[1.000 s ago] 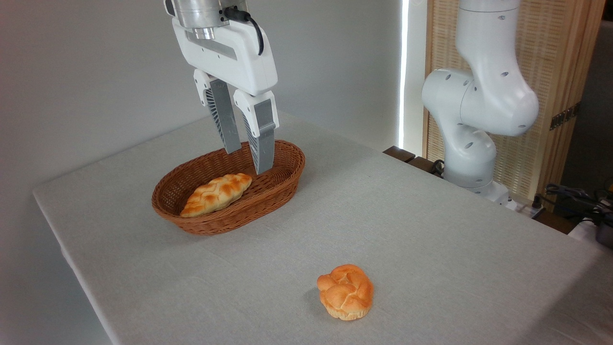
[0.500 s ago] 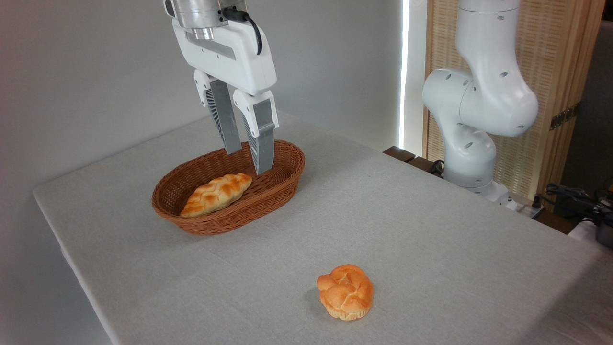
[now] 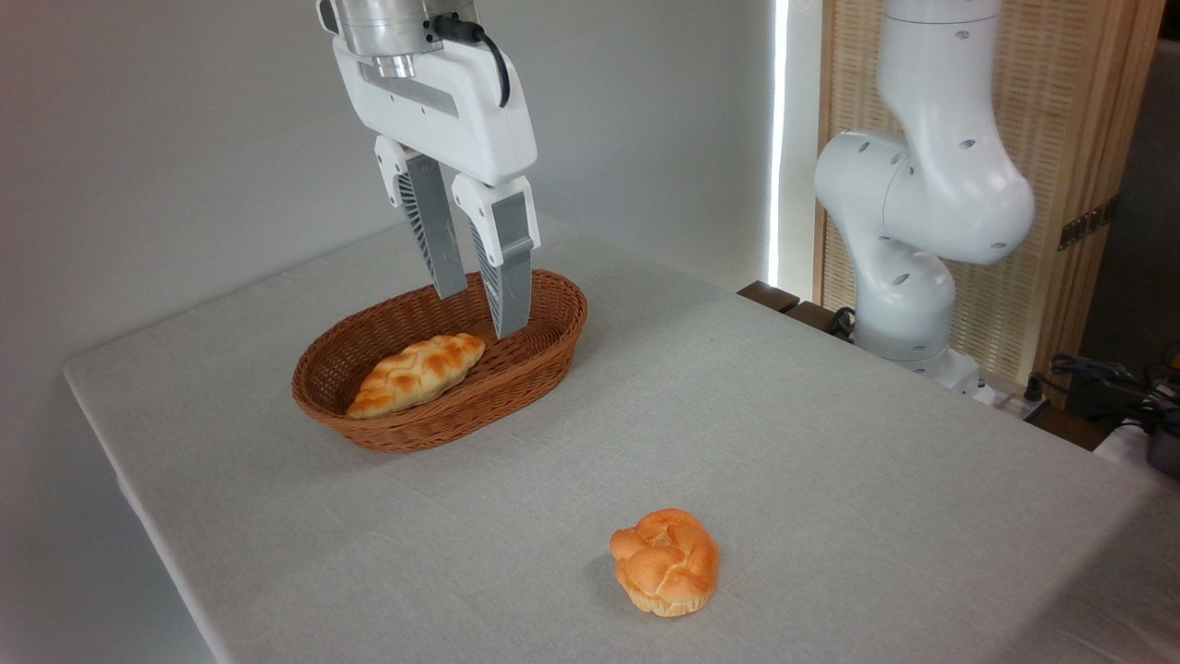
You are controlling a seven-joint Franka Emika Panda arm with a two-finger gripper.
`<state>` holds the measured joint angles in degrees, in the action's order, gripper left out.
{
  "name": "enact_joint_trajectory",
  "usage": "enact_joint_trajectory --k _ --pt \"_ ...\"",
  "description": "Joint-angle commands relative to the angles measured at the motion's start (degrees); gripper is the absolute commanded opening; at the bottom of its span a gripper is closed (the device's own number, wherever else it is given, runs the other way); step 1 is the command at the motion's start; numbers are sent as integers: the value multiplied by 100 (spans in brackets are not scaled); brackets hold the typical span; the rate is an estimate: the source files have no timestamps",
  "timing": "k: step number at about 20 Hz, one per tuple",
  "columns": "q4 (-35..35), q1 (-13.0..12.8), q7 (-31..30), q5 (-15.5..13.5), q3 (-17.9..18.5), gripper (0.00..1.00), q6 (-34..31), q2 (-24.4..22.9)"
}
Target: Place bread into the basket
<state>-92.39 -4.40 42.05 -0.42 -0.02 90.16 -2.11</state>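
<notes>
The bread [image 3: 417,373], a long braided golden loaf, lies inside the basket [image 3: 544,346], a shallow oval of reddish-brown wicker at the table's back left. The loaf rests toward the basket's left end. My gripper [image 3: 479,315] hangs above the basket's right half, fingers pointing down, open with nothing between them. Its fingertips are clear of the loaf, just up and to the right of it.
A small round knotted bun [image 3: 666,561] sits on the grey tablecloth near the front edge. The arm's white base [image 3: 908,231] stands at the table's right rear side. Cables and dark gear [image 3: 1120,392] lie at the far right.
The gripper has stayed where it was. The loaf, basket and bun have not moved.
</notes>
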Motion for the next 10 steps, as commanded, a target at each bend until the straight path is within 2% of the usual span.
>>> enact_joint_trajectory --k 1,10 --pt "11 -122 -56 77 91 100 -95 -9" --pt "37 -105 -12 33 117 100 -104 -18"
